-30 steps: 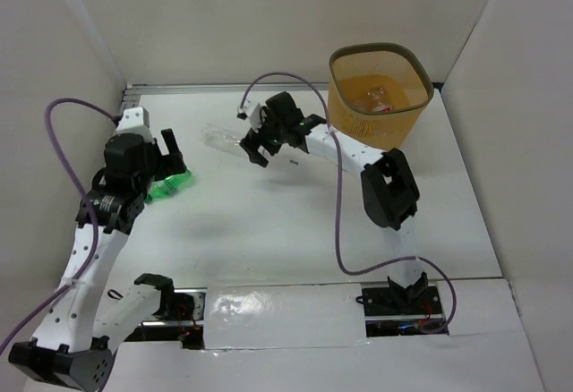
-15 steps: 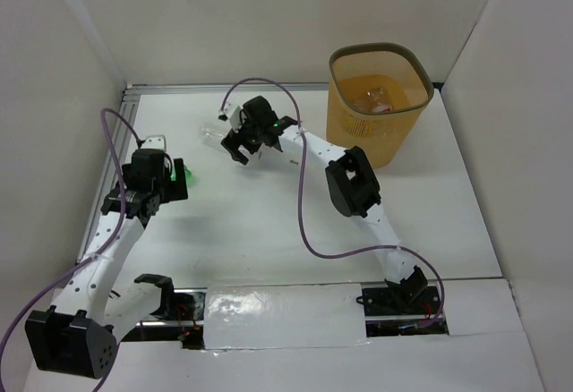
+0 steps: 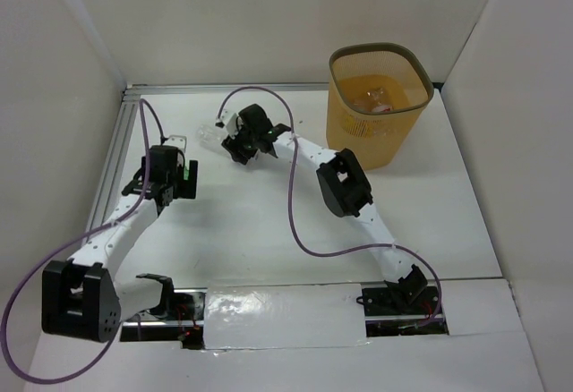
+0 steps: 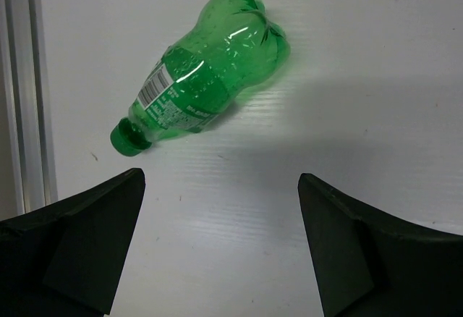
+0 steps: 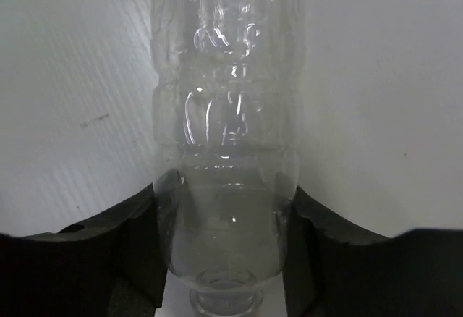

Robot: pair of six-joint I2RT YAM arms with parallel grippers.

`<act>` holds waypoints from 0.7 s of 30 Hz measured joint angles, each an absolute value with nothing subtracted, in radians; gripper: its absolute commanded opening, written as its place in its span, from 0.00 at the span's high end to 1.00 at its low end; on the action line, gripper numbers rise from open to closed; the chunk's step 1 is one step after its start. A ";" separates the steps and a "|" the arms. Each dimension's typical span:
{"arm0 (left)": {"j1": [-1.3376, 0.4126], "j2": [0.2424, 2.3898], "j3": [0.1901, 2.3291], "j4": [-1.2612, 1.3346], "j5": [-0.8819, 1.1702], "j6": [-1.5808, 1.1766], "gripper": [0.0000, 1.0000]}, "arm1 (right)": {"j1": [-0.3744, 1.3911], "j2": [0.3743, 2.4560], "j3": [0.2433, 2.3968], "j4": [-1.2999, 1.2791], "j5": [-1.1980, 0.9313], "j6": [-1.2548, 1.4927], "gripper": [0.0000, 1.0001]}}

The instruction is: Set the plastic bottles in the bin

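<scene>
Lying on its side on the white worktop (image 3: 269,222), well left of the bin (image 3: 358,128), a clear bottle (image 5: 226,114) sits between the fingers (image 5: 137,244) of the right claw (image 5: 224,201). The claw is partly closed, and both fingers press against the bottle's sides near its narrow end, which points back into the claw. The rest of the bottle stretches away from the bin, resting on the worktop.

Farther from the bin, the left claw (image 4: 221,179) hangs spread wide with nothing in it. A green bottle (image 4: 206,78) lies on its side just beyond the fingertips, apart from both, its green cap angled toward the left finger. From above, this claw covers nearly all of it.

Inside the bin, a third bottle (image 3: 378,97) rests at the bottom
</scene>
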State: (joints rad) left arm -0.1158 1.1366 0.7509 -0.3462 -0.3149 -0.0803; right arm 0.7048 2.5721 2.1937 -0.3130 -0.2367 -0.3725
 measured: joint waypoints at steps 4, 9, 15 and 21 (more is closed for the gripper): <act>-0.112 1.232 0.763 -0.294 -0.303 -0.031 0.01 | 0.686 2.568 2.192 -0.325 -0.312 -0.354 0.80; -0.092 1.287 0.775 -0.226 -0.302 0.025 0.01 | 0.642 2.503 2.170 -0.409 -0.439 -0.333 0.80; -0.049 1.293 0.774 -0.106 -0.297 0.101 0.06 | 0.571 2.274 2.166 -0.465 -0.563 -0.287 0.80; -0.010 1.414 0.774 -0.031 -0.262 0.146 0.07 | 0.467 2.007 2.183 -0.440 -0.722 -0.239 0.80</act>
